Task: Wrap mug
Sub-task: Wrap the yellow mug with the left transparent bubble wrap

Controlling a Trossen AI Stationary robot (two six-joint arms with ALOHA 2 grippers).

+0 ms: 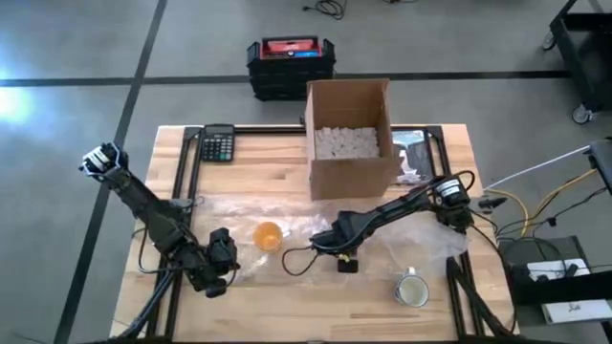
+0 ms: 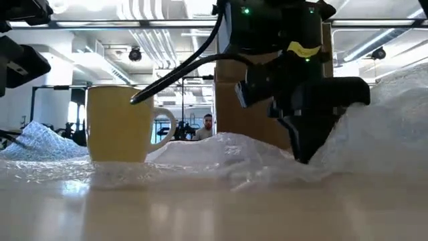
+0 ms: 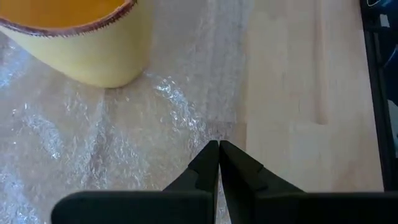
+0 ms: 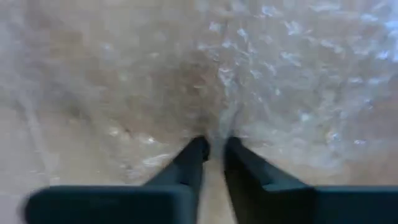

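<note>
Yellow mug (image 1: 269,234) on bubble wrap (image 1: 296,215) between pressed-together left claw (image 1: 229,260) and wrap-pinching right claw (image 1: 335,250).

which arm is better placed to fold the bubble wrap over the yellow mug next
Probably left: the left gripper, shut above the clear bubble wrap sheet's edge, sits beside the yellow ceramic mug. The right gripper is farther away.

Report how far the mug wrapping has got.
Done: the yellow mug stands upright on the spread bubble wrap.

In hand: only the right gripper is down at the sheet. The left gripper is shut above its edge near the mug; the right gripper pinches a bunched fold on the other side.

Left: no wrap covers the mug yet, so all the folding remains.
</note>
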